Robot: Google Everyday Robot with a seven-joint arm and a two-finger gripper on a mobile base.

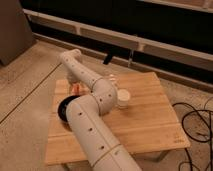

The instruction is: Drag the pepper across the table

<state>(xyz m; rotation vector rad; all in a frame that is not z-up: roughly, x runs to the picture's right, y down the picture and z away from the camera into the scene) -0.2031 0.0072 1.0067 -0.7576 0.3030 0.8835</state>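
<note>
The end effector (74,83) sits low at the far left of the counter (150,120), with the pepper (78,90) just under it on the near side. I cannot tell whether it is open or gripping.

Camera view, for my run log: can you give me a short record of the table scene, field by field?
table: light wood planks
gripper: lowered at the table's far left part, right by the pepper
pepper: small, red-orange, below the gripper; contact cannot be told
bowl: dark, near the left edge, partly hidden by the arm
cup: white, mid-table, beside the arm's elbow
cables: on the floor, right of the table
</note>
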